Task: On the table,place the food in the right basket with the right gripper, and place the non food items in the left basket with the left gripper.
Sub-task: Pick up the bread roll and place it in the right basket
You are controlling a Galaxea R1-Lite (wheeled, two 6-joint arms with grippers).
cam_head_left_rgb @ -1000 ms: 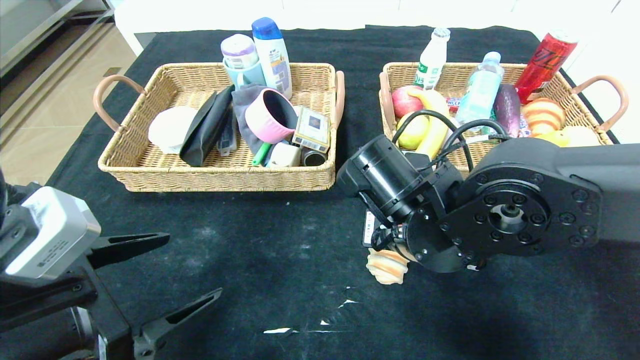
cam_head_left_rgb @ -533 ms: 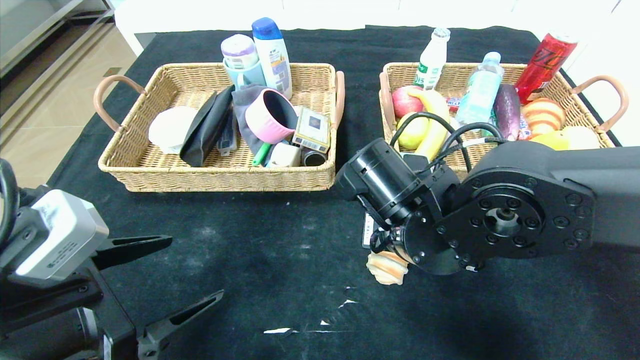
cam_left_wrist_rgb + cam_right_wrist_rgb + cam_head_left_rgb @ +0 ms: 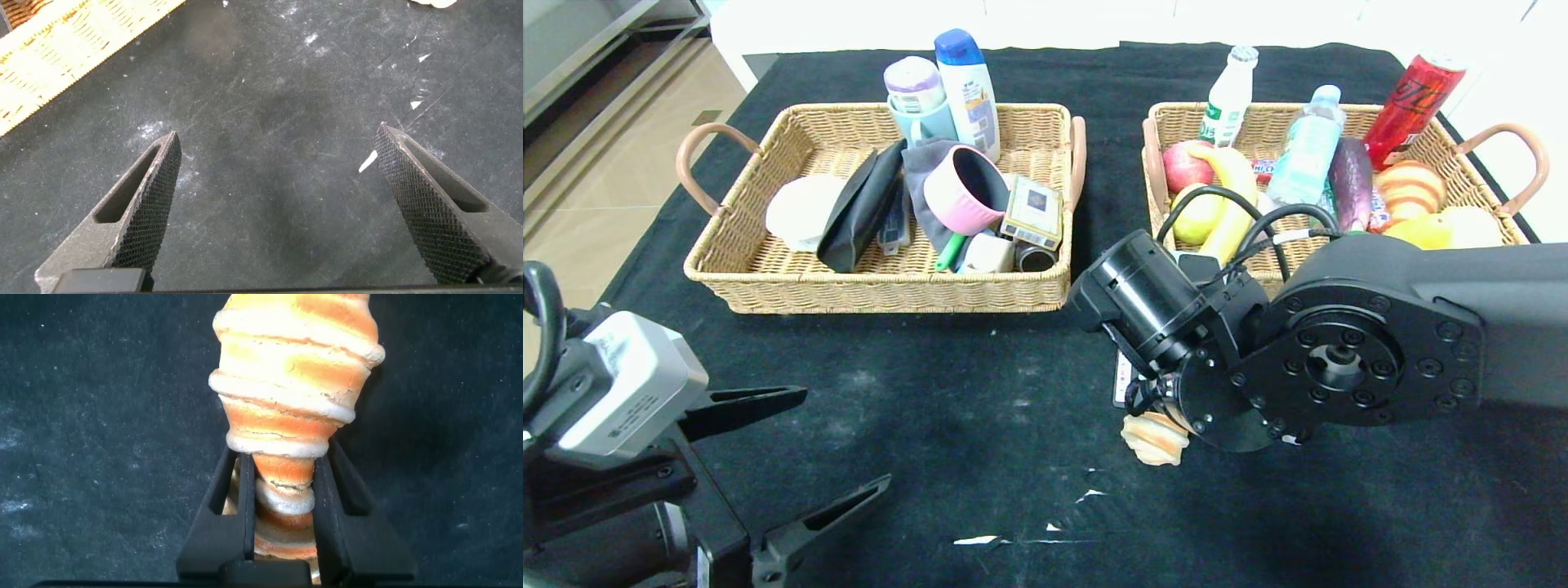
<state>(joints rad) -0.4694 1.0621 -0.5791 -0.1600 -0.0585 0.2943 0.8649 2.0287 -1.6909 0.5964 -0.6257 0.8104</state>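
My right end effector (image 3: 279, 527) is clamped on the narrow end of the striped bread roll (image 3: 294, 392), down on the dusty black desk (image 3: 980, 392) in front of the right basket (image 3: 1168, 122). Left end effector (image 3: 278, 208) hangs wide open over bare cloth. Tan floor (image 3: 596, 163) off to my left.
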